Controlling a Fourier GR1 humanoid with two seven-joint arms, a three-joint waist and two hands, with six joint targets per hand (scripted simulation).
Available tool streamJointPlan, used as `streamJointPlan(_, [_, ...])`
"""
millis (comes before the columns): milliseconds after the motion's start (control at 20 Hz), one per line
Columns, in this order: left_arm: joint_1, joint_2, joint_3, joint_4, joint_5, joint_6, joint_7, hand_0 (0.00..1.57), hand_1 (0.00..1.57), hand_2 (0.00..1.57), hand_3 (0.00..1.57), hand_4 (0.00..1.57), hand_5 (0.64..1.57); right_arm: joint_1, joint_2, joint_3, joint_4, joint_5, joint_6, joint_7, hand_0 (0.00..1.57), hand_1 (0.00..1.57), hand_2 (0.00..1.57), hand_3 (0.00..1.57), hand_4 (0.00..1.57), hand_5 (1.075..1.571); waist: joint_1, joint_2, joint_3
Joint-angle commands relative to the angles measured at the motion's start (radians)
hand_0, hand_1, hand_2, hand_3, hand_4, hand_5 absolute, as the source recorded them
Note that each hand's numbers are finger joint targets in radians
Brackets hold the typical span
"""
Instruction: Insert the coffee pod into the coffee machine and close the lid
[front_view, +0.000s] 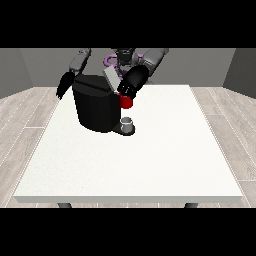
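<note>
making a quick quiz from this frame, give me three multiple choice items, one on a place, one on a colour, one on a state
1. Where does the grey cup stand?
A. on the coffee machine's base
B. at the table's near edge
C. on the floor

2. What colour is the pod holder?
A. blue
B. red
C. green

3. How is the machine's lid?
A. shut flat
C. missing
B. raised open

Answers:
1 A, it sits by the machine's front.
2 B, red shows under the hand at the view's right.
3 B, the grey lid tilts up.
</note>
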Motion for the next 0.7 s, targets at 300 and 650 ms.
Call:
streamJointPlan(300, [-0.043, 0.042, 0.035, 0.030, 0.000, 0.033, -0.066, 1.14, 1.14, 1.14, 0.96, 0.00, 1.571, -0.059, 0.001, 0.021, -0.038, 0.042, -0.035, 0.046, 0.00, 0.00, 0.00, 0.00, 0.00, 1.571, -0.009, 0.067, -0.0008])
streamJointPlan(650, [-0.001, 0.036, 0.046, 0.031, -0.002, 0.088, -0.115, 1.21, 1.21, 1.19, 0.97, 0.00, 1.571, -0.032, -0.013, 0.007, -0.052, 0.014, -0.007, 0.061, 0.00, 0.00, 0.00, 0.00, 0.14, 1.571, -0.029, 0.050, -0.0010])
